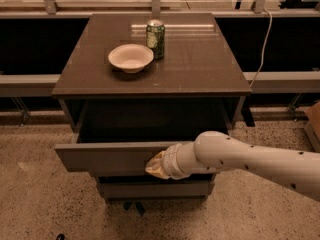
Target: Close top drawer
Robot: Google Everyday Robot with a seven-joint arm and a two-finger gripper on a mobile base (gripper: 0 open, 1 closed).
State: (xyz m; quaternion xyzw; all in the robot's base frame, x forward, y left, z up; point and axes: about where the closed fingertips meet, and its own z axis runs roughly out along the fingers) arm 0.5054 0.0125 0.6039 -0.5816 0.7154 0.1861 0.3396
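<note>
Most travel is remaining: top drawer is standing well out from the table | I am holding the gripper against its front, right of middle | jaws' spread I cannot tell | push-in is under way.

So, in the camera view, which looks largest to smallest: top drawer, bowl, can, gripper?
1. top drawer
2. bowl
3. can and gripper, at the drawer's front: they look alike, and the gripper is nearer the camera, so I leave them unranked.
</note>
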